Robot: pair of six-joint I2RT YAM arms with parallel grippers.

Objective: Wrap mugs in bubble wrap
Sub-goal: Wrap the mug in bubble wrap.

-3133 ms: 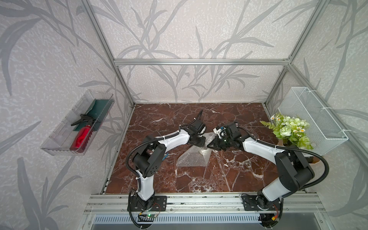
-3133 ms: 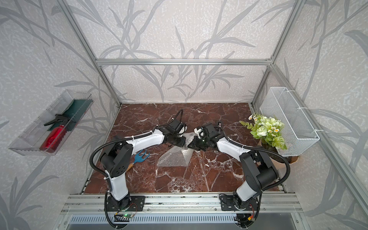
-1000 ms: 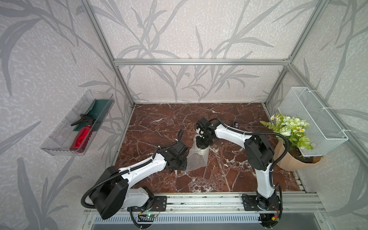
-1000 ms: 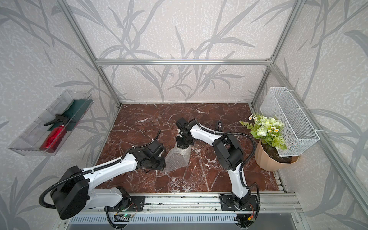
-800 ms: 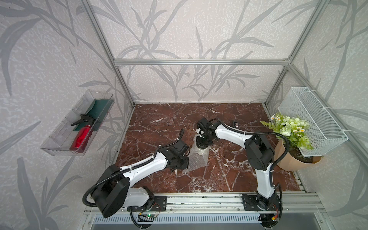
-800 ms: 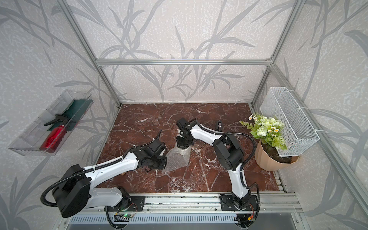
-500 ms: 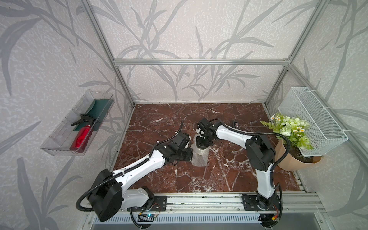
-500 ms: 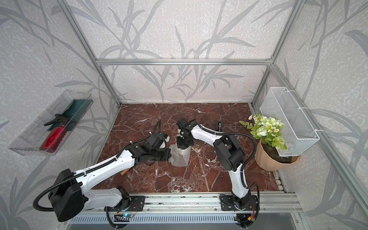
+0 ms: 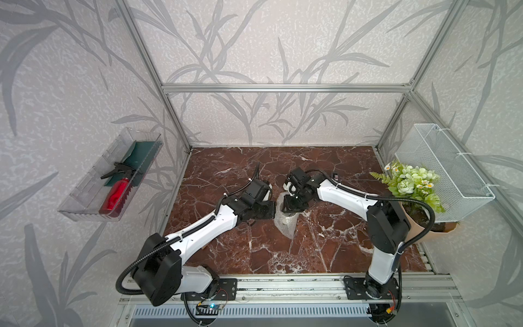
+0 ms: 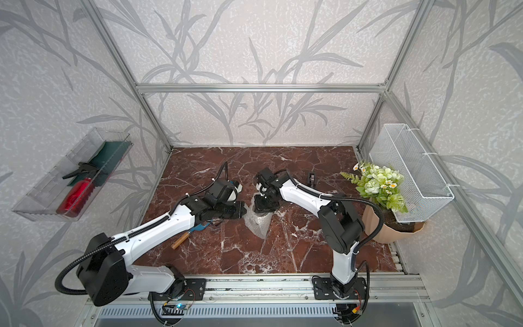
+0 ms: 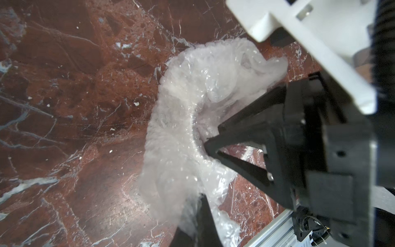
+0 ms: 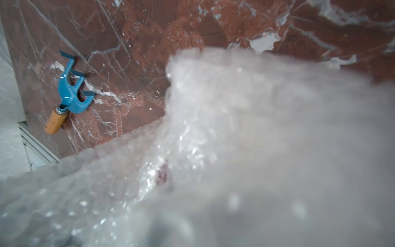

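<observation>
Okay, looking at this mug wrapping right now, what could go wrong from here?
The left pincer seems to pinch just an edge of the bubble wrap; it could slip free and the fold may spring open.
The right pincer sits atop the bundle; a sideways tug might topple the mug hidden inside.
The blue hand rake lies close beneath the left arm, which might knock it.
</observation>
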